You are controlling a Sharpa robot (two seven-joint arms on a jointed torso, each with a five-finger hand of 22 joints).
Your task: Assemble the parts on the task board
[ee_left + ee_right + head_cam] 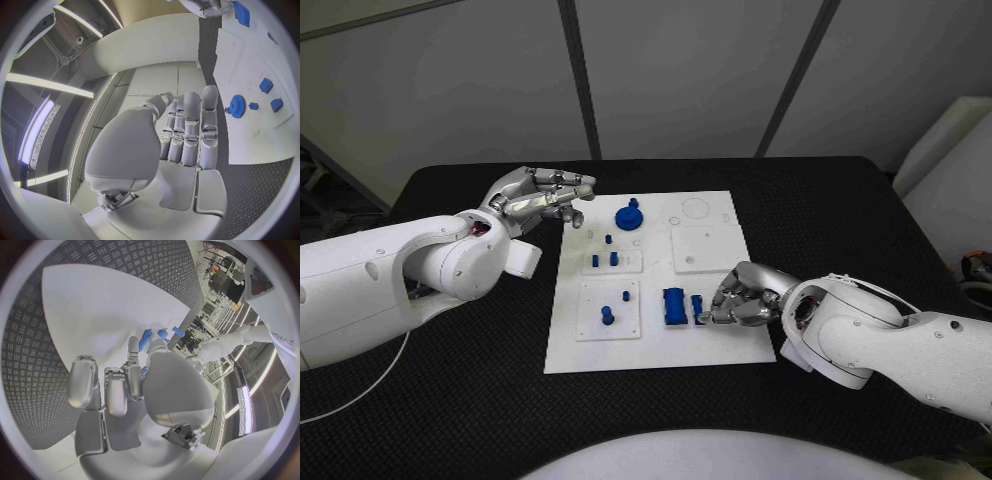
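The right hand (740, 298) sits low on the white task board (718, 345) near its right edge, fingers curled against a small blue rectangular part (697, 306) just beside a larger blue block (674, 306); it seems to pinch the small piece, though the contact itself is hidden; the left hand (538, 197) hovers off the board's far left corner, fingers curled in, holding nothing; a blue gear (630, 216) and blue pegs (606, 258) stand further up the board; the likely risk is the small part tilting or slipping from a shallow grip, or the knuckles nudging the neighbouring block.
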